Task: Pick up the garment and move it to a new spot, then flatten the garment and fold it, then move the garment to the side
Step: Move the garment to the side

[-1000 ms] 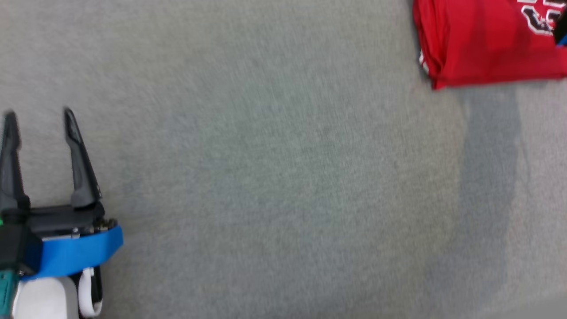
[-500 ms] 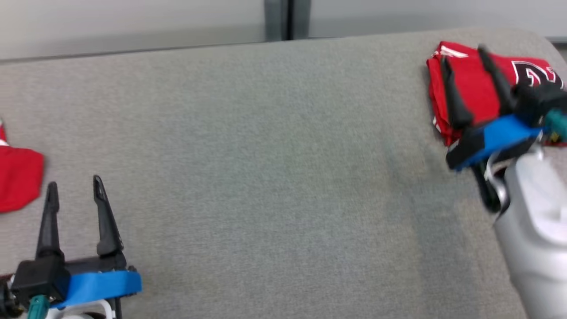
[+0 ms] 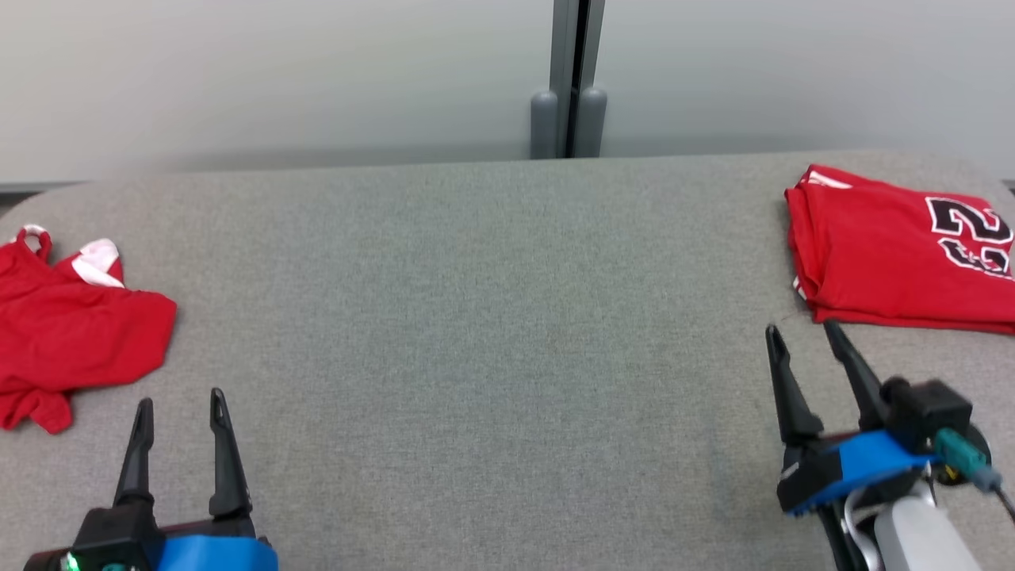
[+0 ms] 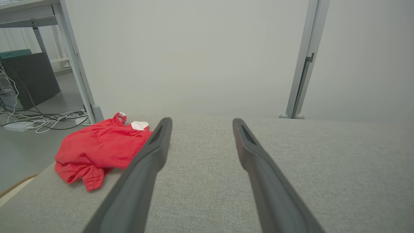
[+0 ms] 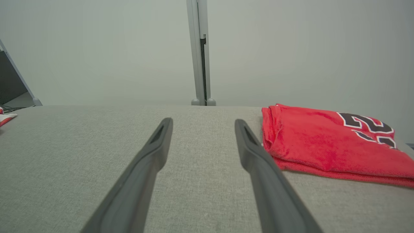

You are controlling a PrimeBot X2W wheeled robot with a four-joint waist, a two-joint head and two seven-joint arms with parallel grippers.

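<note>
A neatly folded red garment (image 3: 888, 254) with black numerals lies at the far right of the grey fabric table (image 3: 492, 317). A crumpled red garment (image 3: 71, 333) with white trim lies at the left edge. My right gripper (image 3: 799, 329) hovers open and empty just in front of the folded garment's near left corner. The right wrist view has that garment (image 5: 323, 145) to the right of my open right gripper (image 5: 203, 121). My left gripper (image 3: 181, 400) is open and empty at the lower left. From the left wrist, the crumpled garment (image 4: 100, 149) lies left of my left gripper (image 4: 202, 121).
A pale wall with a grey post (image 3: 569, 79) runs behind the table's far edge. Beyond the table's left end there are a desk leg (image 4: 77, 64), loose cables (image 4: 42, 121) and a dark computer case (image 4: 30, 81) on the floor.
The head camera has swung up, bringing the wall and both garments into view. My right gripper has drawn back off the folded garment toward the table's front, staying open. The left stays open.
</note>
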